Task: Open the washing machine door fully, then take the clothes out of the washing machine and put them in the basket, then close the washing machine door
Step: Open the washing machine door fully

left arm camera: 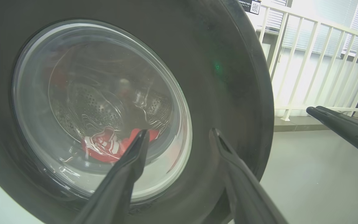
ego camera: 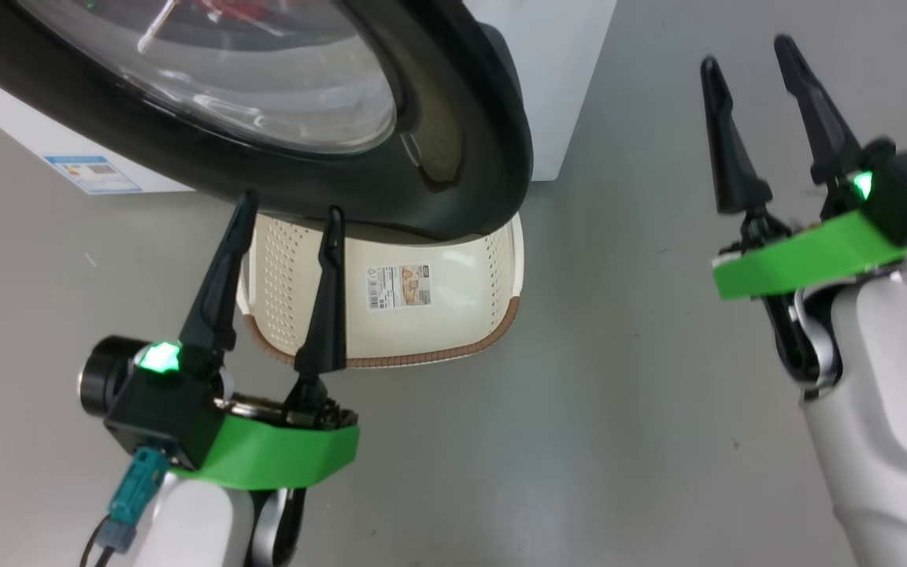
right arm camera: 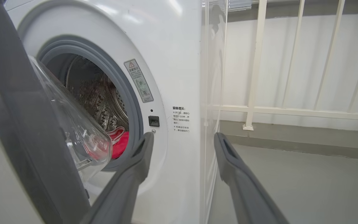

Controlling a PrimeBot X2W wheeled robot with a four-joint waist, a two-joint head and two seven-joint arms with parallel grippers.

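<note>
- One washing machine stands on the grey floor, with one blue label sticker low on its white front.
- Its one washing machine door stands partly open. In the right wrist view the black rim and glass bowl swing out from the grey gasket, with the steel drum showing behind.
- One piece of clothes, red with white stripes, lies at the bottom of the drum. The left wrist view sees it through the door glass.
- One basket sits on the floor under the door, its far edge hidden by the rim. It holds no clothes, and one paper label shows on its base.
- Two grippers, each with two dark fingers.
- The left gripper has its fingers spread and holds nothing. Its tips point at the door's lower rim, in front of the basket.
- The right gripper is likewise spread wide and holds nothing. It is well apart from the door, over bare floor to the right of the machine.
- One white railing runs behind.
</note>
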